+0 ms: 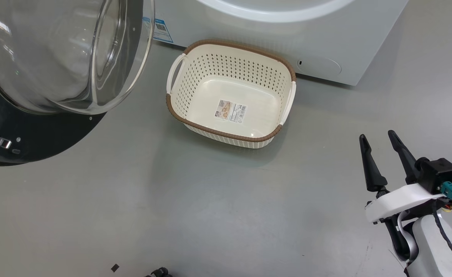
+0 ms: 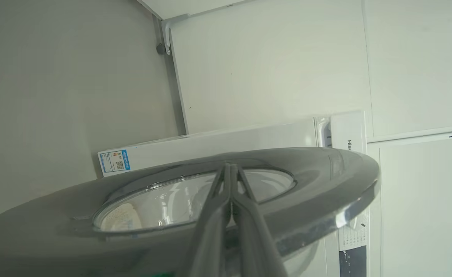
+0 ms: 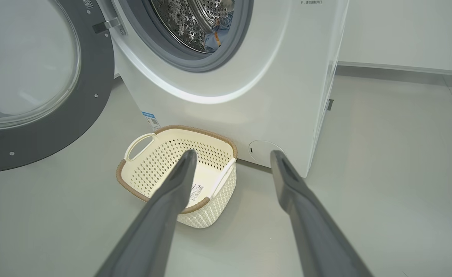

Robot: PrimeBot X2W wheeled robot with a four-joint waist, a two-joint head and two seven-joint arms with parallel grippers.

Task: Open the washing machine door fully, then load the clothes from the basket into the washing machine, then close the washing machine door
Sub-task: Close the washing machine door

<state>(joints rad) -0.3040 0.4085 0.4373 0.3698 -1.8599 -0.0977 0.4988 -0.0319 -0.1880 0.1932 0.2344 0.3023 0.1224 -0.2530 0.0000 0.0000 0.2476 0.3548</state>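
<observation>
On the smooth grey floor (image 1: 172,200) before the washing machine (image 1: 249,38), the washing machine door (image 1: 57,57) stands swung wide beside the basket (image 1: 195,82).
The door's bulging clear glass bowl sits in a broad glossy black rim. The cream plastic basket, rectangular with diamond-perforated walls, a brown woven-look rim and white loop handles, rests just in front of the white cabinet near its round service flap (image 1: 320,66), a sticker (image 1: 231,110) on its smooth bottom. The clothes (image 3: 214,36), light blue fabric, lie inside the dimpled steel drum behind the grey gasket (image 3: 195,63). The left claw (image 2: 230,181), its fingers pressed together, points across the door's outer face; the right claw (image 1: 377,135) hovers over the floor, spread wide and holding nothing.
</observation>
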